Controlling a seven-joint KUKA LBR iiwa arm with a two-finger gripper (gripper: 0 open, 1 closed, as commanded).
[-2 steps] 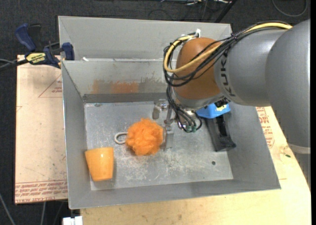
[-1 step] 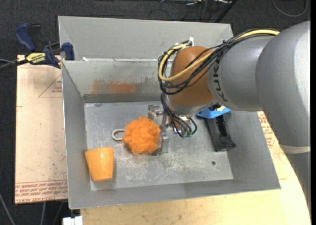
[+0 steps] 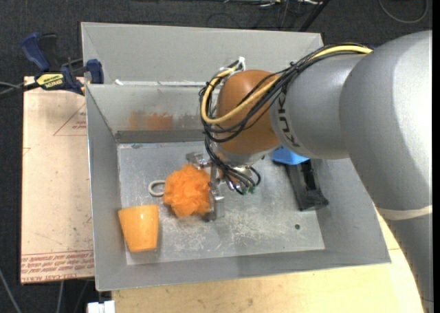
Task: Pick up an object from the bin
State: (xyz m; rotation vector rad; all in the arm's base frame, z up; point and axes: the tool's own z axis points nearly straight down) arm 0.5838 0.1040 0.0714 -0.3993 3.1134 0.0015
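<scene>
A fluffy orange pouf with a pale loop on its left lies in the middle of the bin floor. My gripper is down at the pouf's right side, under the arm's orange dome. One metal fingertip stands at the pouf's far edge and the other shows at its near edge, so the gripper is open with the pouf's right part between them. An orange cup lies to the front left of the pouf, apart from it.
A blue thing peeks out from under the arm at the right. A black oblong thing lies just in front of it. The arm covers the bin's back right part.
</scene>
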